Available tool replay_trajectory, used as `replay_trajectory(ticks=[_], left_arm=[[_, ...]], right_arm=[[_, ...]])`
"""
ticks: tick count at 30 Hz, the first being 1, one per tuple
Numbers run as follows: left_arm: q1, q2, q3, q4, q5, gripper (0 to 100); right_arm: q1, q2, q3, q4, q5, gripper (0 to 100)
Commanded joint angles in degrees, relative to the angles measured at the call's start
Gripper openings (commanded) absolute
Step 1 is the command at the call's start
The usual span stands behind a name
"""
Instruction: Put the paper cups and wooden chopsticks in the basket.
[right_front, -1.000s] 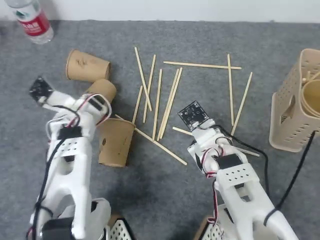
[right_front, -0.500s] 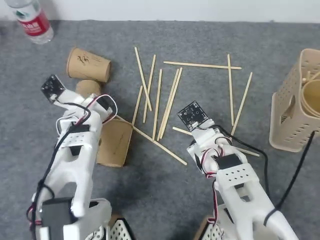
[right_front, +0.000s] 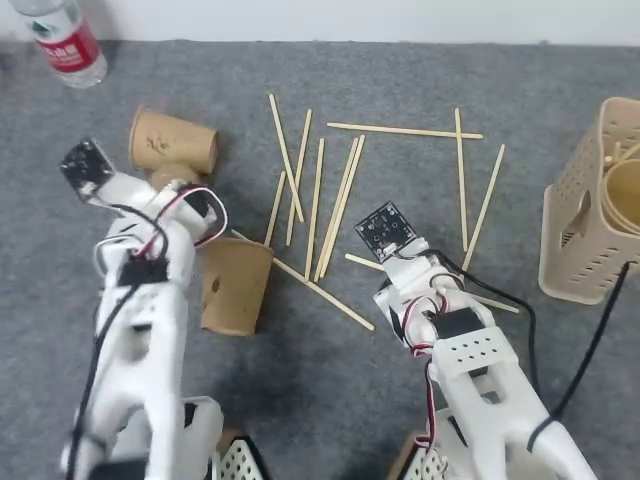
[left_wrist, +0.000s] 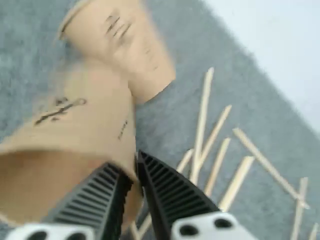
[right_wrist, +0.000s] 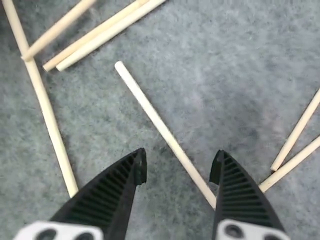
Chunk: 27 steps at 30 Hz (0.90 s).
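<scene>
Now the left claw (left_wrist: 135, 165) pinches a paper cup (left_wrist: 70, 125) by its wall; right claw (right_wrist: 180, 154) gapes astride a chopstick (right_wrist: 150, 110).

1. High view: from above, facing down on the whole table (right_front: 540, 80).
2. Left wrist view: very near a paper cup (left_wrist: 75, 130), which the high view shows also.
3. Right wrist view: close over one chopstick (right_wrist: 160, 126).

Paper cups on carpet (right_front: 330, 400): three. Upper cup (right_front: 172, 142), middle cup (right_front: 166, 178) half under arm, lower cup (right_front: 235, 285). At least one more cup (right_front: 625, 195) inside basket (right_front: 575, 235). Baskets: one. Loose chopsticks (right_front: 405, 130) on carpet: about eleven, overlaps blur count. Bottles (right_front: 65, 40): one.
</scene>
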<state>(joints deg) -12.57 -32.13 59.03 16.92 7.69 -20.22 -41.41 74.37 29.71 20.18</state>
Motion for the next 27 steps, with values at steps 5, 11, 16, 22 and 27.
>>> replay_trajectory(ticks=[5,11,16,22,27], left_arm=[[4.66,-28.31,-11.82,20.75,-11.96,1],[11.25,-27.25,-33.63,37.71,-12.13,1],[18.64,-14.86,-59.03,51.6,-11.78,1],[25.85,8.09,-96.4,64.88,-10.64,1],[34.99,29.8,-125.23,76.13,-13.89,1]], right_arm=[[-0.22,-1.27,0.35,-2.15,-0.18,21.2],[-0.13,-1.27,0.35,-2.15,-0.26,21.2],[-0.13,-1.27,0.35,-2.15,-0.26,21.2],[-0.04,-1.27,0.44,-2.15,-0.26,21.2],[-0.04,-1.27,0.79,-2.24,-0.44,21.2]])
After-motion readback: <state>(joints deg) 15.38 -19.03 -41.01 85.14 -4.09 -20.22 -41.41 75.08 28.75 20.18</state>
